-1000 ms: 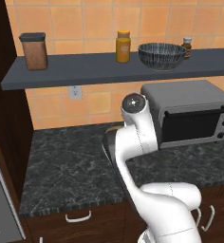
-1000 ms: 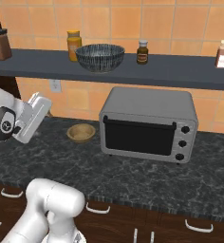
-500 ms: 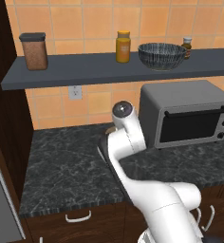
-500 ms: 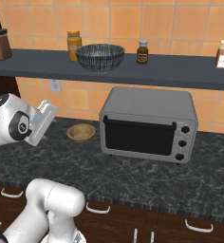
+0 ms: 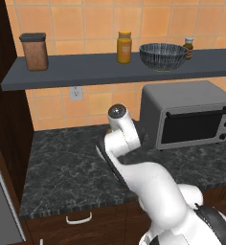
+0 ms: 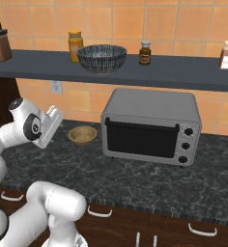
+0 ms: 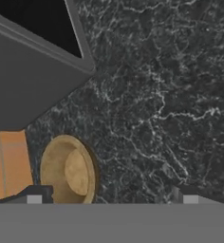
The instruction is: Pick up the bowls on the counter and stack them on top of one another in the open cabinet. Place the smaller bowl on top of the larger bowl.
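Note:
The larger bowl [image 5: 163, 56] [image 6: 101, 58], dark grey and striped, stands upright on the open cabinet shelf [image 5: 86, 72] [image 6: 174, 72]. The smaller bowl [image 6: 82, 134] [image 7: 66, 170], tan and shallow, rests on the black counter [image 6: 135, 178] [image 7: 156, 95] just left of the toaster oven. My gripper [image 7: 109, 197] [image 6: 55, 129] hovers open and empty over the counter, left of the tan bowl and apart from it. In the hand view the bowl lies by the left fingertip [image 7: 35, 197]. In the left base view my own arm covers the tan bowl.
A grey toaster oven [image 5: 191, 117] [image 6: 152, 125] takes the counter's right part, close beside the tan bowl. On the shelf stand a brown canister [image 5: 34, 51], an orange jar [image 5: 124, 47] [image 6: 75, 44] and spice bottles [image 6: 145, 52] [image 6: 225, 54]. Dark wall panel at far left.
The arm has dropped lower and the hand has shifted right toward the tan bowl. The gripper stayed open; both bowls have not moved.

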{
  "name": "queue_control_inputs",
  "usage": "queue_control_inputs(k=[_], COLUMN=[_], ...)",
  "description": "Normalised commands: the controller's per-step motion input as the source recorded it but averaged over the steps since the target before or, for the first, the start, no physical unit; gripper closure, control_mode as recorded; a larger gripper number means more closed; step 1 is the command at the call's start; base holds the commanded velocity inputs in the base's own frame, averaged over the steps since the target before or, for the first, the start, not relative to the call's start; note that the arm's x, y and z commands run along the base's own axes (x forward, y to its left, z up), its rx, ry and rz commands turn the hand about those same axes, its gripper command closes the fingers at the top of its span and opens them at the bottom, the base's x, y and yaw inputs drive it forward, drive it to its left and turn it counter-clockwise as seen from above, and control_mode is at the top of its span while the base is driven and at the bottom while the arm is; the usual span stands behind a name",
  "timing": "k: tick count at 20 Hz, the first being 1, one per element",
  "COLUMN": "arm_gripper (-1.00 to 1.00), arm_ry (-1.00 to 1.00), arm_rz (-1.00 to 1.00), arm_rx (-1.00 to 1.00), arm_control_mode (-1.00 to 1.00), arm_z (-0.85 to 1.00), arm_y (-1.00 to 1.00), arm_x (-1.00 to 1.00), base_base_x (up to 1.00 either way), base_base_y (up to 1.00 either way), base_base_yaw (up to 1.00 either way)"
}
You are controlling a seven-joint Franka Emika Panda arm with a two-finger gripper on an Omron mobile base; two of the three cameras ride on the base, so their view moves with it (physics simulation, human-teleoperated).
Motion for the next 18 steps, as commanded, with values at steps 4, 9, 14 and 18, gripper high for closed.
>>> queue_control_inputs(k=[4, 9, 14, 18], arm_gripper=[-1.00, -1.00, -1.00, -1.00], arm_ry=[0.00, 0.00, 0.01, 0.01], arm_rz=[-0.02, -0.08, -0.12, -0.14], arm_rx=[0.00, 0.00, 0.01, 0.00], arm_control_mode=[-1.00, -1.00, -1.00, -1.00], arm_z=[-0.39, -0.30, -0.19, -0.26], arm_y=[0.11, 0.23, 0.19, 0.36], arm_x=[0.41, 0.40, 0.26, 0.37], base_base_x=[0.00, 0.00, 0.00, 0.00], base_base_y=[0.00, 0.00, 0.00, 0.00], base_base_yaw=[0.00, 0.00, 0.00, 0.00])
